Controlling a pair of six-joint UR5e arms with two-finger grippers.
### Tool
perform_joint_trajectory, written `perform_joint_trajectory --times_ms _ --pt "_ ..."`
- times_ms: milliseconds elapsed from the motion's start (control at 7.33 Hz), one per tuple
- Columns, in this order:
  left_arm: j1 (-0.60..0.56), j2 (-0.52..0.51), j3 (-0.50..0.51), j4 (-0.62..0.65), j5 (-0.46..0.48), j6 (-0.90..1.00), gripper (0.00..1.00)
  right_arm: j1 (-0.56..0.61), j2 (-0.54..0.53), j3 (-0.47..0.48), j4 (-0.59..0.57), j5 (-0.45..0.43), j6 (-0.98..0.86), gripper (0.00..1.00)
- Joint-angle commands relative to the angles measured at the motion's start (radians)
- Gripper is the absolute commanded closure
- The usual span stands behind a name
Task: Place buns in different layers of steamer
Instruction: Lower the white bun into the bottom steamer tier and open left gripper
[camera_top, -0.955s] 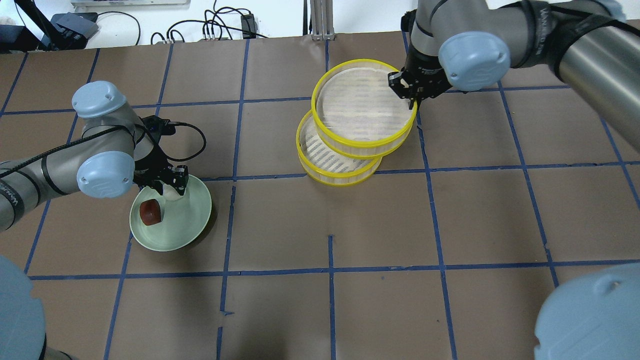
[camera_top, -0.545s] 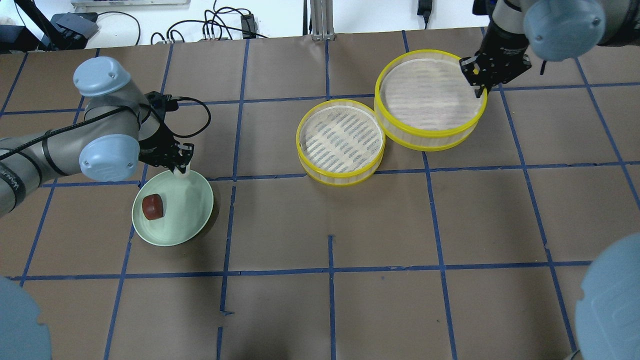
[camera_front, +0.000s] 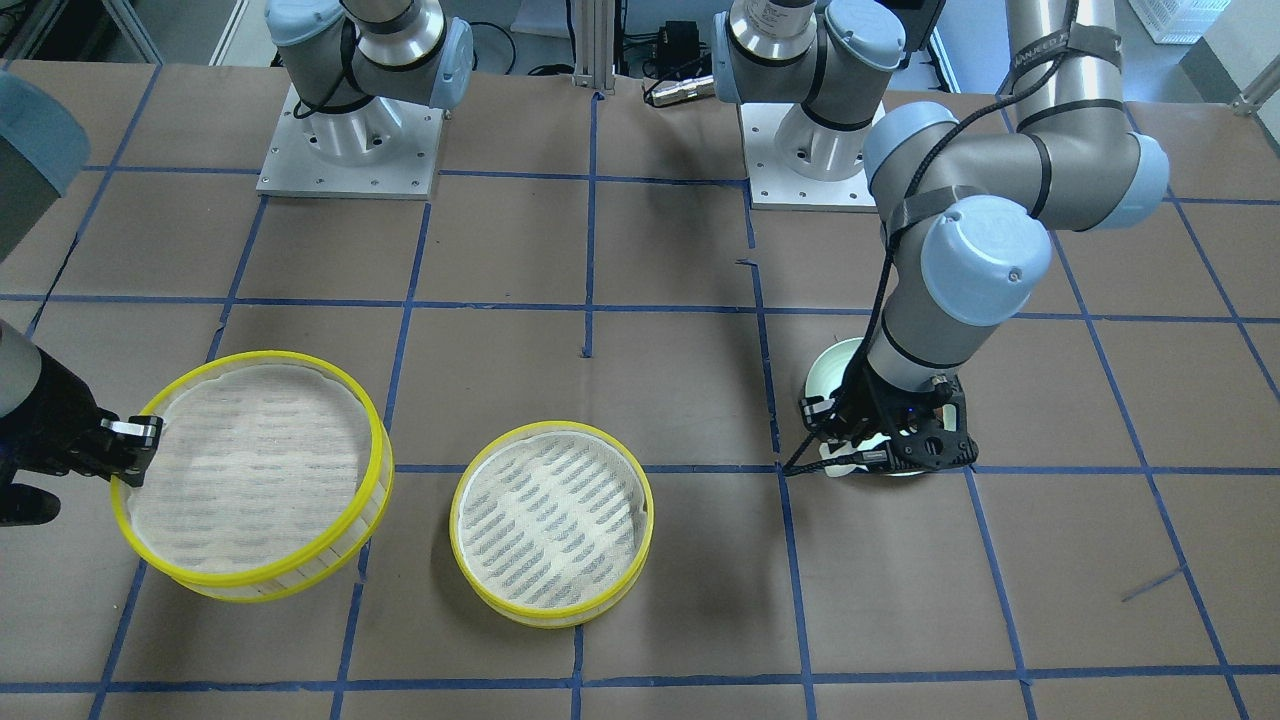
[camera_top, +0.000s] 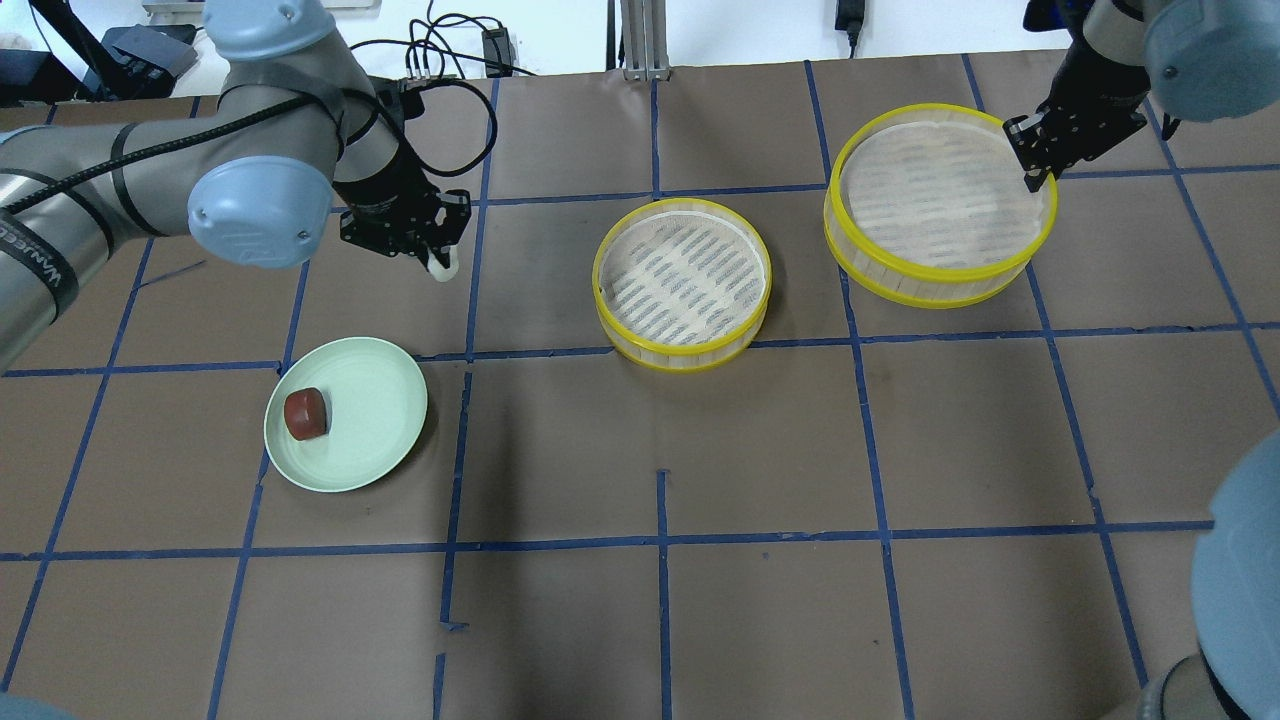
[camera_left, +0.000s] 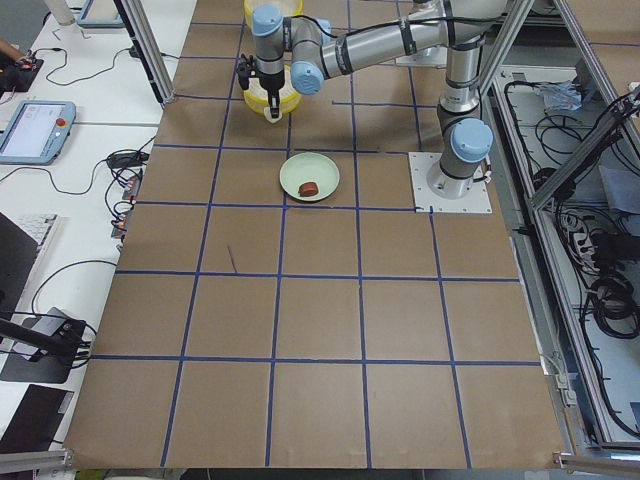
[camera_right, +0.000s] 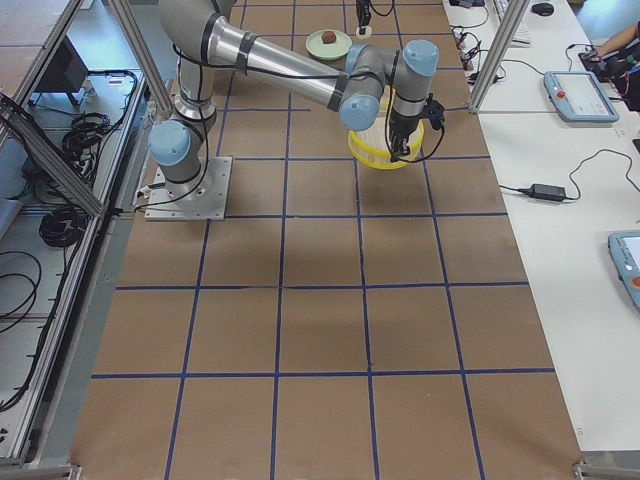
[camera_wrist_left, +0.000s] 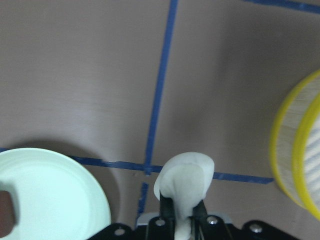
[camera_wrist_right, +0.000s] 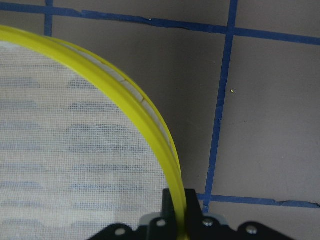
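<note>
My left gripper (camera_top: 438, 260) is shut on the white bun (camera_top: 441, 266) and holds it above the table, beyond the pale green plate (camera_top: 375, 425). The left wrist view shows the bun (camera_wrist_left: 184, 177) pinched between the jaws. The dark reddish-brown bun (camera_top: 305, 414) lies on the plate's left side. One steamer tray (camera_top: 682, 280) sits empty mid-table. My right gripper (camera_top: 1036, 176) is shut on the yellow rim (camera_wrist_right: 172, 192) of the second steamer tray (camera_top: 935, 200). It holds this empty tray to the right of the first and apart from it.
Cables (camera_top: 440, 50) and a metal post (camera_top: 640, 40) lie along the table's far edge. In the front-facing view my left arm (camera_front: 975, 260) hides most of the plate (camera_front: 828, 372). Blue tape lines grid the brown table.
My right gripper carried the upper tray off the lower one and out to the right. My left gripper lifted the white bun off the plate and moved it back and to the right.
</note>
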Motion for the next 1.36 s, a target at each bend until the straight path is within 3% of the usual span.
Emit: perform_joint_trajectory --times_ms 0,136,545,682,1227 --pt "-0.028 -0.05 0.017 0.111 -0.128 -0.092 0.95 -0.002 0.003 0.022 -0.007 -0.03 0.003 0.87" --pt "-0.066 -0.091 0.017 0.188 -0.178 -0.164 0.94 -0.002 0.005 0.025 -0.007 -0.029 0.003 0.87" --pt "-0.183 -0.204 0.013 0.389 -0.173 -0.365 0.9 -0.002 0.003 0.03 -0.007 -0.027 0.011 0.87" --pt "-0.183 -0.208 0.007 0.389 -0.176 -0.372 0.01 -0.002 0.003 0.036 -0.007 -0.026 0.011 0.87" --pt "-0.184 -0.201 -0.009 0.38 -0.173 -0.335 0.0 -0.001 0.0 0.036 -0.007 -0.017 0.02 0.87"
